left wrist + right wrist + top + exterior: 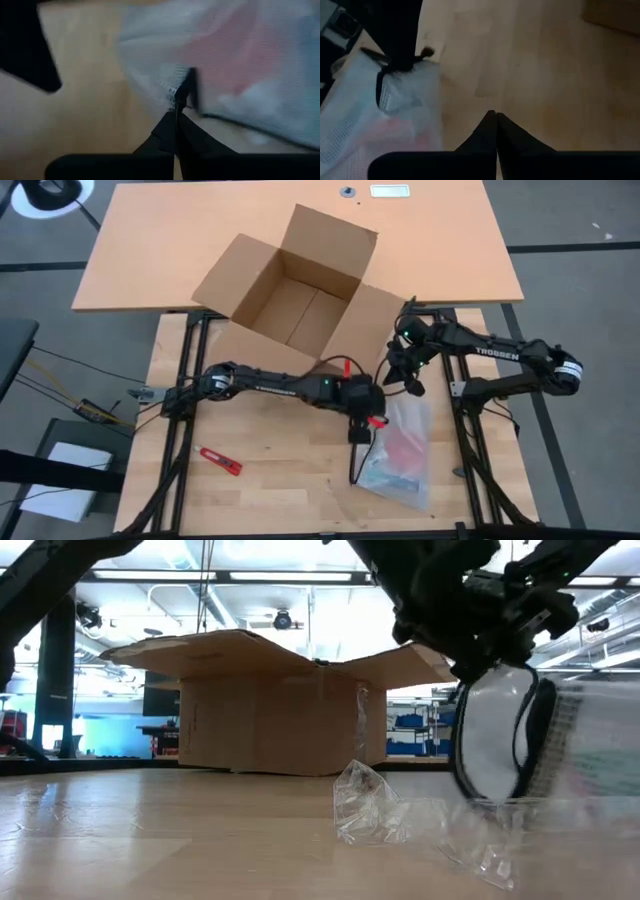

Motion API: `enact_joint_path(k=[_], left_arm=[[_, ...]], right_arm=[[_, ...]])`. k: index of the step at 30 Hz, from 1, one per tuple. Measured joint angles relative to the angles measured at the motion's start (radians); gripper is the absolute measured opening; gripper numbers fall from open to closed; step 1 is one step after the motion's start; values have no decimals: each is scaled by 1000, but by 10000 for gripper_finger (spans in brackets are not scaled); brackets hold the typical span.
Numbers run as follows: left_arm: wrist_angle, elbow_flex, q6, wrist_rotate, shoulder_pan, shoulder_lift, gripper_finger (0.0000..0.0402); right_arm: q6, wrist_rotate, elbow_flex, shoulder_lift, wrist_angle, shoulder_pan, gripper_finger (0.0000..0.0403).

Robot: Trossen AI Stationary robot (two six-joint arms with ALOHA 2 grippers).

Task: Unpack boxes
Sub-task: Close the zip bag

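While my left gripper [356, 442] sits low over the light wooden table [270, 490], I see its two dark fingers [175, 131] pressed together, and in the left wrist view their tips meet right at the edge of the clear plastic bag [402, 452]; they look pinched on that edge, though the blur keeps me from being sure how much film is caught. The bag is partly lifted off the wood just beside that gripper, on its right side, with reddish and pale contents showing through the film. In the low view a crumpled fold of the same plastic stands up from the table in front of the carton. My right gripper [414, 385] hangs just above the far end of the bag, its fingers [495, 135] closed tip to tip on nothing, with bare wood under them in the right wrist view. Beyond both grippers, the cardboard box [290, 295] stands upright with all four flaps spread open, straddling the seam between the light table and the orange-brown tabletop [150, 240] behind it; its inside looks bare from above. Well apart from all this, near the left arm's side of the table, lies a small red tool [219, 461].
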Motion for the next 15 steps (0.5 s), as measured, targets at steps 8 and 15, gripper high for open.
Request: enact_joint_path(k=[8,15], left_arm=[[-2,5,-12,-26,36,0,9],[28,9,5,-3,64,-2,10]], right_arm=[[95,-17,97,-18,-71,45,33],[-6,21,105,-17,-135,120,133]])
